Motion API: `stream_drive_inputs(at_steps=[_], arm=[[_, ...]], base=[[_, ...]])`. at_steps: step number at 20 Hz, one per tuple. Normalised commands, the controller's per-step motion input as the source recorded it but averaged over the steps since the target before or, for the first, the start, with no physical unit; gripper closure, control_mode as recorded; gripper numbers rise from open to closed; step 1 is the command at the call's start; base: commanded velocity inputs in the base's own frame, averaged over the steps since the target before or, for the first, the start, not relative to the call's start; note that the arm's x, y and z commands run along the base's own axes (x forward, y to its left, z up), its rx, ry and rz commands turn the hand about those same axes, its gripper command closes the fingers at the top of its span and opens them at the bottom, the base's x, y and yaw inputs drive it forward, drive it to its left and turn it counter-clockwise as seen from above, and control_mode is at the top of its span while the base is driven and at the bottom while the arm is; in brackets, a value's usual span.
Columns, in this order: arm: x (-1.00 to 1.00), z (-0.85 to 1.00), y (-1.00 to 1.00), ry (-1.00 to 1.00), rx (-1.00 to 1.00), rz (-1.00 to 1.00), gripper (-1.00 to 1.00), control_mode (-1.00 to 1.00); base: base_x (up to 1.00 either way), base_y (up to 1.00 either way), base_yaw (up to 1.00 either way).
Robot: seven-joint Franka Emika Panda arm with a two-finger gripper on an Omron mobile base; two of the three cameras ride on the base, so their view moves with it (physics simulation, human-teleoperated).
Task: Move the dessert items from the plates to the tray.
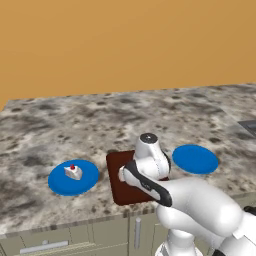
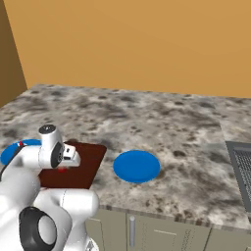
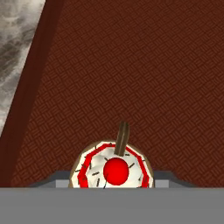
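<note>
My gripper (image 3: 113, 177) hangs low over the dark brown tray (image 3: 131, 65), open over the cupcake (image 3: 114, 168). The cupcake has white icing, a red top and a small brown stick, and its red top (image 2: 61, 170) shows just under my hand, close over the tray (image 2: 88, 162). My hand covers the middle of the tray (image 1: 117, 177). The white cake wedge with a cherry (image 1: 73, 171) sits on the left blue plate (image 1: 85, 184). The right blue plate (image 1: 195, 159) lies bare beside the tray. Seen from the right, my arm hides part of the left plate (image 2: 14, 149).
The tray and both plates lie near the front edge of a speckled stone counter (image 1: 75, 125), with cabinet fronts below. A dark grey ridged panel (image 2: 241, 166) is set into the counter far right. An orange wall stands behind.
</note>
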Motion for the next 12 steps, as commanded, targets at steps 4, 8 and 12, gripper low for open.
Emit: stream_drive_inputs(at_steps=[4, 8, 12], arm=[[-0.05, -0.46, 0.0, 0.0, 0.07, 0.03, 1.0, -1.0], [-0.01, -0.45, 0.0, -0.07, 0.01, 0.0, 1.0, -1.0], [0.0, -0.41, 0.0, -0.06, 0.0, 0.0, 1.0, -1.0]], base=[[0.0, 0.0, 0.0], [0.0, 0.0, 0.0], [0.0, 0.0, 0.0]])
